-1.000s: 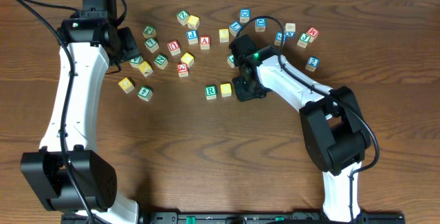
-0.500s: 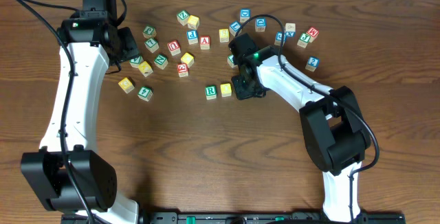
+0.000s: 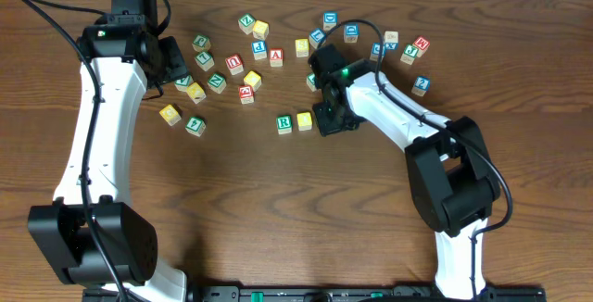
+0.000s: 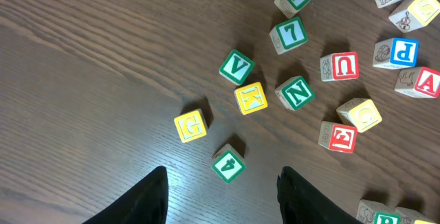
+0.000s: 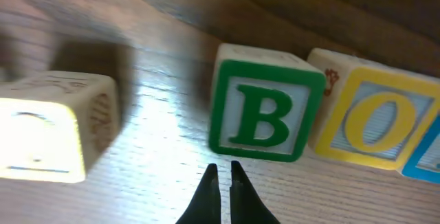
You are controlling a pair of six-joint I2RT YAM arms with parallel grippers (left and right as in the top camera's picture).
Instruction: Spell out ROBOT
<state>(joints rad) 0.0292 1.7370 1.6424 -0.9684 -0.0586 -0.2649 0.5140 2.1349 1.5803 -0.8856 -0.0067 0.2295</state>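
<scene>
1. The right gripper (image 5: 225,177) is shown with its two fingertips set almost together, only a slit between them and nothing held
2. The B cube (image 5: 265,114) is seen directly ahead of those tips, upright and face-on, with its green frame just beyond them; whether it is touched cannot be told
3. On its right side in the wrist view the O cube (image 5: 375,124) is set against it, and a blue-framed cube (image 5: 425,162) is cut off by the picture's edge, its letter unread
4. On its left side a bare strip of table (image 5: 165,141) is left between it and a blurred yellow-faced cube (image 5: 41,131); this sideways gap is judged to be the relation on which the next nudge turns
5. In the overhead view the right gripper is placed just beside the yellow neighbour (image 3: 304,120) of the R cube (image 3: 284,123); the B cube is hidden beneath it
6. The left gripper (image 4: 221,200) is held half open and empty over the scattered cubes, well apart from the row, so the right arm is judged the nearer
</scene>
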